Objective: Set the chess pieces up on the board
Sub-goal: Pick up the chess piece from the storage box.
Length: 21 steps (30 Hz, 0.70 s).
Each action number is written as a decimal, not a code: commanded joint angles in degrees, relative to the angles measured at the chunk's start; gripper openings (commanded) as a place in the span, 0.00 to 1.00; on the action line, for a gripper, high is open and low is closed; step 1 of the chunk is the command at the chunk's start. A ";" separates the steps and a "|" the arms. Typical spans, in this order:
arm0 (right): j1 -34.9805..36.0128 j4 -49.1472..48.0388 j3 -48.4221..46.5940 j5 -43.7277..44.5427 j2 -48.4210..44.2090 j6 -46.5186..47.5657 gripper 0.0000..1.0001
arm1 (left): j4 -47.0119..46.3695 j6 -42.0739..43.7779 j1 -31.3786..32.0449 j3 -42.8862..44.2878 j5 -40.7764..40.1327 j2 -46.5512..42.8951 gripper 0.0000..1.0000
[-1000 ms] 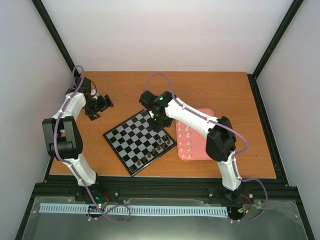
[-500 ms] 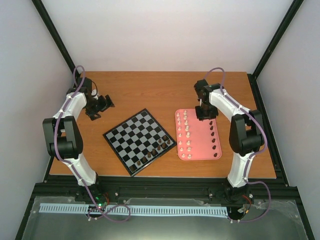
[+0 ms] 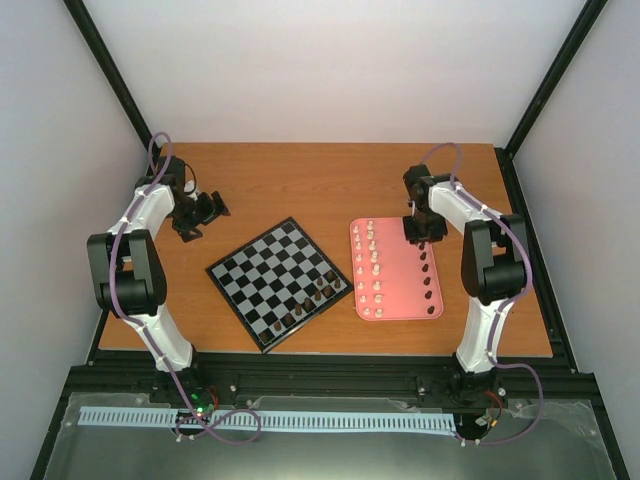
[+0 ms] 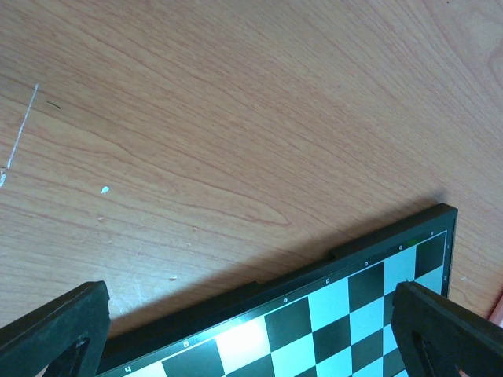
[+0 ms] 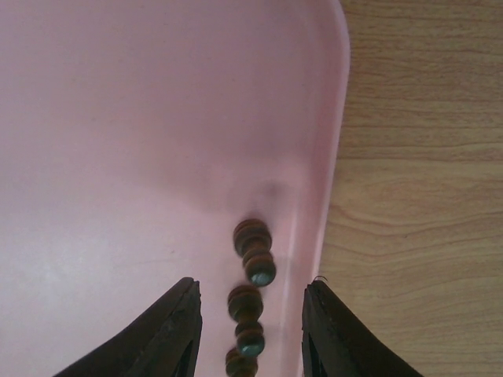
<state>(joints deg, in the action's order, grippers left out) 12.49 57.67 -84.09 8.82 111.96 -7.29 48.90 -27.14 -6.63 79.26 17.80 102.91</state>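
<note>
Work is barely begun: a few dark pieces (image 3: 311,297) stand on the board (image 3: 262,270), most wait in the pink tray (image 3: 400,285), and my right gripper (image 5: 251,287) hangs empty, jaws parted, over the tray's dark row.

board (image 3: 278,283): lay on the table (image 3: 320,180), left of the tray (image 3: 400,270), one corner toward the arms.
board pieces (image 3: 308,299): stood clustered along the board's near right edge.
left column (image 3: 371,265): ran front to back inside the tray's left side.
right column (image 3: 428,278): ran inside the tray's right side.
right gripper (image 3: 421,234): hung over the right column's far end.
left gripper (image 3: 203,212): sat over the table, behind the board's left corner.
</note>
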 commanded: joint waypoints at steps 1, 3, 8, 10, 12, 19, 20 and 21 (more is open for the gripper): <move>-1.44 -1.97 0.48 0.42 2.04 1.04 0.37 | 0.78 1.03 0.33 2.89 -0.30 0.77 1.00; -1.73 -2.32 0.80 0.15 2.42 1.05 0.36 | 0.93 1.11 0.31 3.15 -0.40 0.87 1.00; -2.12 -2.87 0.86 -0.73 3.29 1.40 0.32 | 1.06 1.11 0.32 3.05 -0.52 0.97 1.00; -2.20 -3.04 0.82 -0.99 3.64 1.49 0.31 | 1.02 1.12 0.32 3.00 -0.67 0.97 1.00; -2.25 -3.00 0.71 -1.07 4.03 1.50 0.29 | 0.97 1.12 0.36 3.00 -0.66 0.97 1.00; -2.38 -2.73 -0.03 -0.74 5.02 1.58 0.15 | 1.00 1.21 0.33 2.94 -0.52 1.11 1.00; -2.38 -2.62 -0.16 -0.68 5.02 1.55 0.13 | 0.95 1.21 0.32 2.95 -0.61 1.19 1.00; -2.38 -2.50 -0.25 -0.65 4.92 1.57 0.10 | 0.93 1.16 0.32 2.93 -0.58 1.18 1.00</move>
<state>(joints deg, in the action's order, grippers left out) 10.68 55.44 -83.57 7.75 116.42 -5.78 49.41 -26.98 -6.63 80.20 17.34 103.02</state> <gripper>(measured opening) 0.135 0.999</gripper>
